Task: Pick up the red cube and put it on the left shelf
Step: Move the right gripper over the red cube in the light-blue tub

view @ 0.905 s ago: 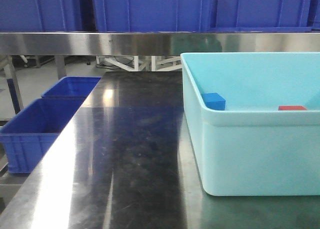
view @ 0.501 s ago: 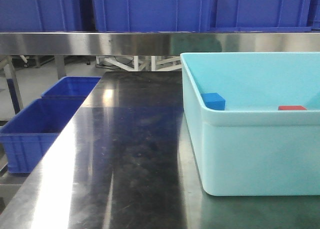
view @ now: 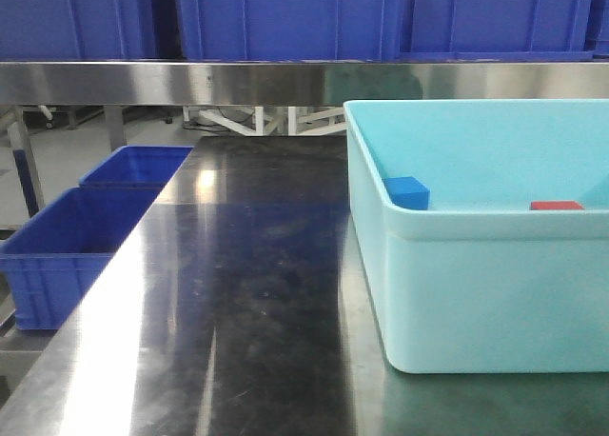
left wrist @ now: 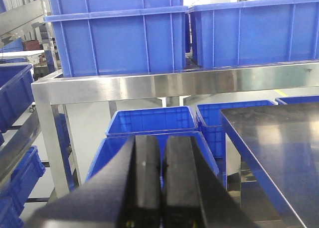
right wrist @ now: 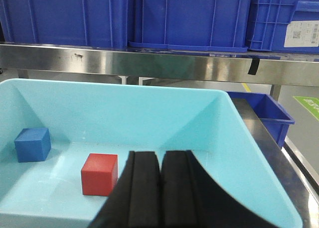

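Gripper point(right wrist: 160, 157), the right one, pressed together, hangs just right of red cube point(right wrist: 99, 174).

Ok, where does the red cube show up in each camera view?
Exterior front-facing: right of middle; only the top of the red cube shows over the turquoise bin wall.
Left wrist-mounted: not in it.
Right wrist-mounted: lower left, the red cube sits on the bin floor.
Shared landmark: the blue cube, left of the red one in both views.
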Robot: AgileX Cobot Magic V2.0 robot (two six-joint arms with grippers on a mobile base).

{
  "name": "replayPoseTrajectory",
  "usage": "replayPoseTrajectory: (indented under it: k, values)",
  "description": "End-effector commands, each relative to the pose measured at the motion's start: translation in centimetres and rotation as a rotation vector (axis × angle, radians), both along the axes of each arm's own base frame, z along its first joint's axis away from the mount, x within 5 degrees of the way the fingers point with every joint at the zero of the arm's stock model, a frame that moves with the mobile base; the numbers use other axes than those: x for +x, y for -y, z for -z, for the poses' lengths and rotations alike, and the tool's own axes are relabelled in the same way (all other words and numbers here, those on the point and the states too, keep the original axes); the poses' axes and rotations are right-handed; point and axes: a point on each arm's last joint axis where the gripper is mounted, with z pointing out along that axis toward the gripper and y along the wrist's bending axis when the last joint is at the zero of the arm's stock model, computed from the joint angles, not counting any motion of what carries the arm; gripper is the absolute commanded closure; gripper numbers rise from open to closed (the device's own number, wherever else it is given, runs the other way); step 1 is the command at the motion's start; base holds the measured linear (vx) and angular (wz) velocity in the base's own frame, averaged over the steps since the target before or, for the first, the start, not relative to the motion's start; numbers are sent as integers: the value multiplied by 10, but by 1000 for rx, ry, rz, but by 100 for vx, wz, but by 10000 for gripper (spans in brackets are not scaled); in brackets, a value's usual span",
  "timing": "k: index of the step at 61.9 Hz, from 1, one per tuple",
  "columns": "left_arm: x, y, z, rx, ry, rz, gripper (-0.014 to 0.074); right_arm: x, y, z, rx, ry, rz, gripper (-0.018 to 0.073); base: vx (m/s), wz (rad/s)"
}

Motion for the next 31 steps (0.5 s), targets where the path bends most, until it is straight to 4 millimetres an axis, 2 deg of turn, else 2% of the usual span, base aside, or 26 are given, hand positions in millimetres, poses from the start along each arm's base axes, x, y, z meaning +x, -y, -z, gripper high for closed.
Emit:
replayPoseTrajectory:
  k: [1,31]
  values:
    - [1,0,0,-8,52,-4,491,-4,0,-18,-9,139,-2,510,0,0]
    - [1,0,0,-8,52,-4,491,-6,-2,-30,10,249,-18,510,0,0]
